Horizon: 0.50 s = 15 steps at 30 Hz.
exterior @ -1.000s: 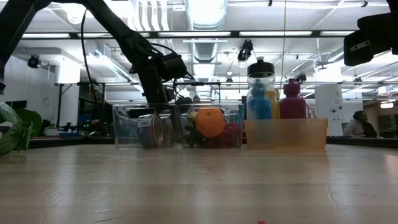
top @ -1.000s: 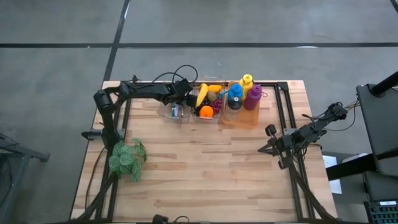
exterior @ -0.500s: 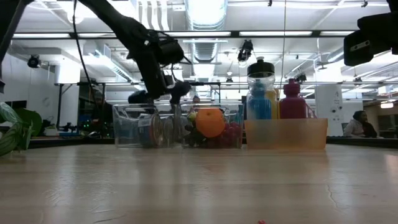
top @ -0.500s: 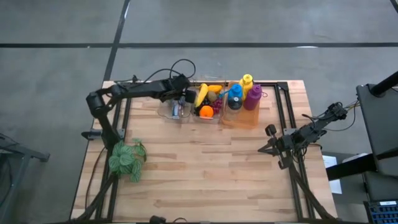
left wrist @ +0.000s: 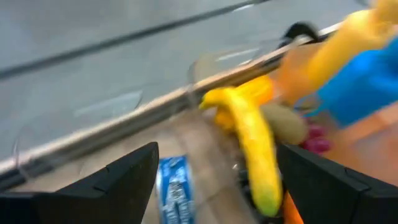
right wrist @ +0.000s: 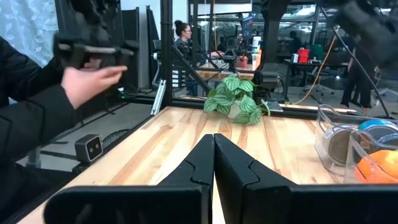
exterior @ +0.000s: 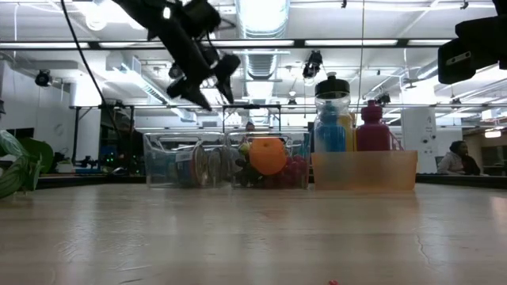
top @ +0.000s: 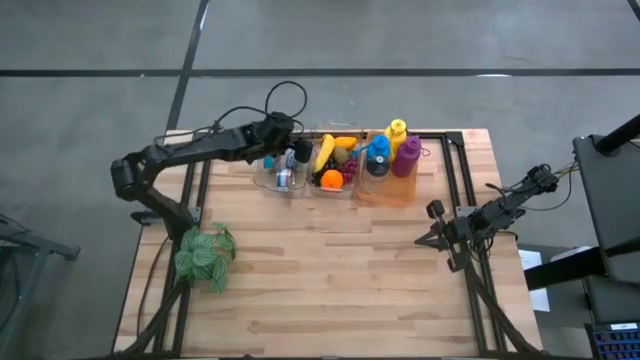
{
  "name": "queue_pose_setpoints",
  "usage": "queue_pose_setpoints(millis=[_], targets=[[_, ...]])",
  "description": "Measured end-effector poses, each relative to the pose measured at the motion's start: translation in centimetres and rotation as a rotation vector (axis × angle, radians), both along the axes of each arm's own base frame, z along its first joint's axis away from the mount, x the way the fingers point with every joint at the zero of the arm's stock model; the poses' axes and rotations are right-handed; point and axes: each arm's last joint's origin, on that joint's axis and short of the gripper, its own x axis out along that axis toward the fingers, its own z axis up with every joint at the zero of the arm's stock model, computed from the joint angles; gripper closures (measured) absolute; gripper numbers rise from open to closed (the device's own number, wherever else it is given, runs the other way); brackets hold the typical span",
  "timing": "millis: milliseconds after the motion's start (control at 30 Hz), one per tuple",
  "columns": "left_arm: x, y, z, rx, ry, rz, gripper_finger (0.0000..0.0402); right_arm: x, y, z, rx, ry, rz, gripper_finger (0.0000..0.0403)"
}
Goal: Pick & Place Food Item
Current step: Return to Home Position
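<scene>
A clear bin (top: 335, 170) at the table's far side holds a yellow banana (top: 325, 152), an orange (top: 331, 179), a kiwi and purple grapes (top: 349, 175). A second clear bin (top: 280, 178) to its left holds cans; a blue one (left wrist: 174, 186) shows in the left wrist view. My left gripper (top: 290, 150) hangs open above these bins, slanting down, with nothing between its fingers (exterior: 207, 83). The banana (left wrist: 249, 143) lies ahead of it. My right gripper (top: 430, 236) waits shut, level, at the table's right (right wrist: 213, 168).
An orange bin (top: 392, 190) with blue, yellow and purple bottles stands right of the fruit bin. A potted plant (top: 205, 255) sits at the table's left edge. A person's hand (right wrist: 87, 81) holds a dark device beyond the near side of the table.
My left gripper has risen out of the clear can bin to well above the bins' rims, tipping less steeply downward. It stays open and carries nothing. The bins and fruit have not moved.
</scene>
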Motion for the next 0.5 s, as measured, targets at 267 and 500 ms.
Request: queue_pose_setpoints(millis=[267,500], targets=[[0.5,-3.4,3.6,0.146,-0.106,-0.169,0.0099,0.0,0.0,0.0,0.000,0.000,0.000,0.0395],[1.7,-6.8,5.3,0.257,-0.188,-0.327,0.0193,0.0,0.0,0.0,0.000,0.000,0.000,0.0395]])
